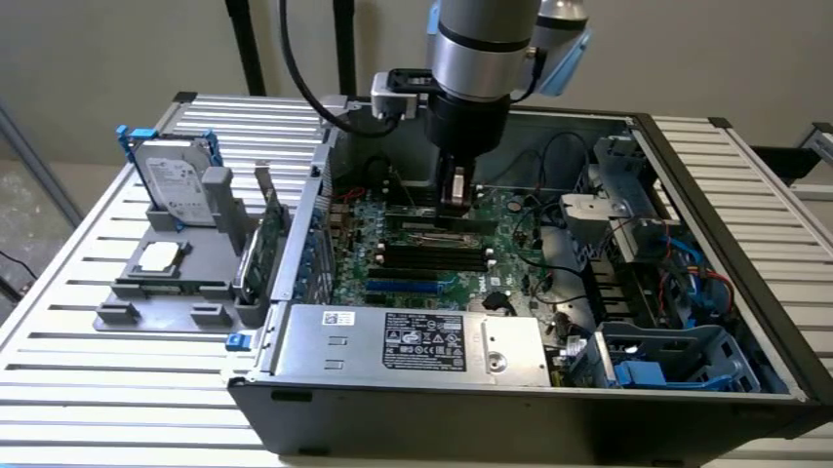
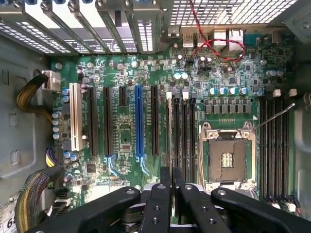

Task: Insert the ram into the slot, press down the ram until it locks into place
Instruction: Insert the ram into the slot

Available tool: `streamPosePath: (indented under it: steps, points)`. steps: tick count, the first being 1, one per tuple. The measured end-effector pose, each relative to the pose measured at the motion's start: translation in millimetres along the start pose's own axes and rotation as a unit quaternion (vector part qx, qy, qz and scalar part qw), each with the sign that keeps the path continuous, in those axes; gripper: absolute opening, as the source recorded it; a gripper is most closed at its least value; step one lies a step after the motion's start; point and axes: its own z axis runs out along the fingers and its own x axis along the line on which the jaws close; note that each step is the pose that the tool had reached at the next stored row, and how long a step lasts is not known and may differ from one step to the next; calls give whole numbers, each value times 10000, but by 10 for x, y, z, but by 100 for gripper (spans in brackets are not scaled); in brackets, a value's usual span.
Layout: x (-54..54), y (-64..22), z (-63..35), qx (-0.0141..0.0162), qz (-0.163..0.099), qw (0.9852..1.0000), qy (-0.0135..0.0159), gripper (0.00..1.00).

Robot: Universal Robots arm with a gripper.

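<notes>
Held the ram [image 2: 169,141] edge-on in jaws pinched shut on it, lined up along the end black slot [image 2: 169,97] of the bank beside the socket [image 2: 227,158]. Couldn't tell if seated. Could've jammed or cracked it by pressing down tilted or off-line.
</notes>
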Motion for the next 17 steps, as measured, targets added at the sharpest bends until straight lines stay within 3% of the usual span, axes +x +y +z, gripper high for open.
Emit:
streamPosePath:
  steps: [17]
  points:
    - [22, -19, 309, 0, 0, 10000, 0, 13]
